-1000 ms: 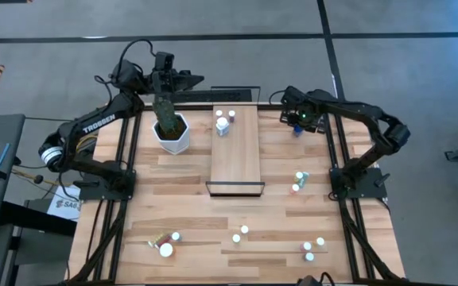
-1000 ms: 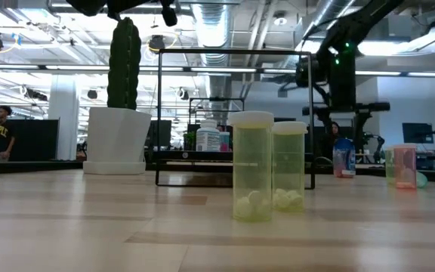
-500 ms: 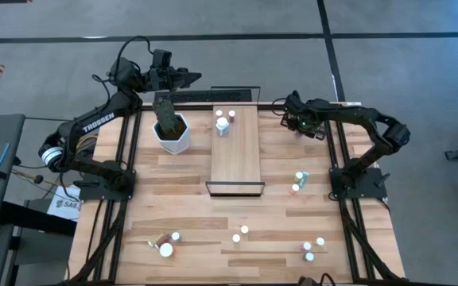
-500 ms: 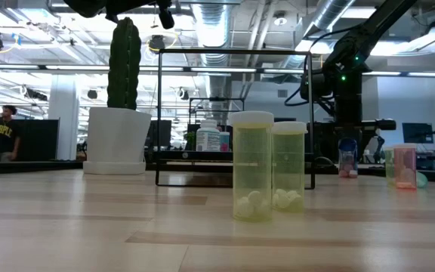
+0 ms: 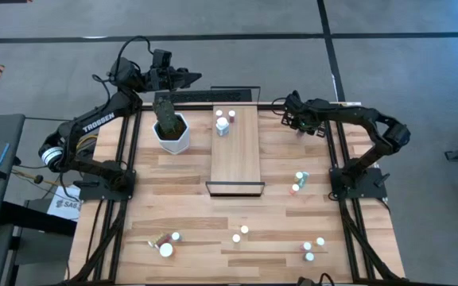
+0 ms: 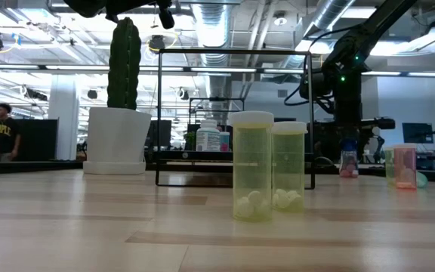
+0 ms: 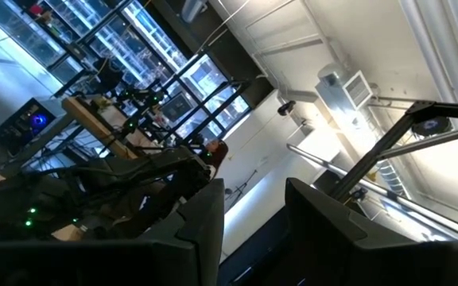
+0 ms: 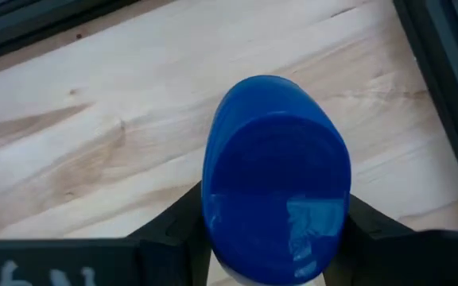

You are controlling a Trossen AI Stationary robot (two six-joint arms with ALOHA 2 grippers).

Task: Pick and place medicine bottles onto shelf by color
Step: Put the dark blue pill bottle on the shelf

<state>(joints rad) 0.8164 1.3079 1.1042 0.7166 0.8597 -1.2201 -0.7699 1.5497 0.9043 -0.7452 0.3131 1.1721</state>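
A blue medicine bottle (image 8: 275, 199) stands upright on its base at the table's far right, seen small in the low view (image 6: 348, 160). My right gripper (image 5: 299, 124) is shut on its cap from above and hides it in the high view. My left gripper (image 5: 188, 78) is raised over the far edge beside the cactus. Its fingers (image 7: 205, 226) are a little apart with nothing between them. The shelf (image 5: 237, 155) lies at mid-table, and three bottles (image 5: 223, 121) stand at its far end. My right gripper pinches the blue bottle's cap (image 8: 213, 206) between its two fingers, one on each side. The fingers (image 8: 177, 226) come steeply from above. The bottle stays upright with its base on the table (image 6: 348, 174).
A white pot with a cactus (image 5: 171, 131) stands left of the shelf. Small bottles are scattered at the right (image 5: 299, 181) and along the near edge (image 5: 165, 243) (image 5: 239, 233) (image 5: 314, 248). Two green ones (image 6: 270, 170) stand close to the low camera.
My right gripper has sunk toward the table over the blue bottle and tipped further downward, so it now covers the bottle in the high view. The bottle has stayed where it was.
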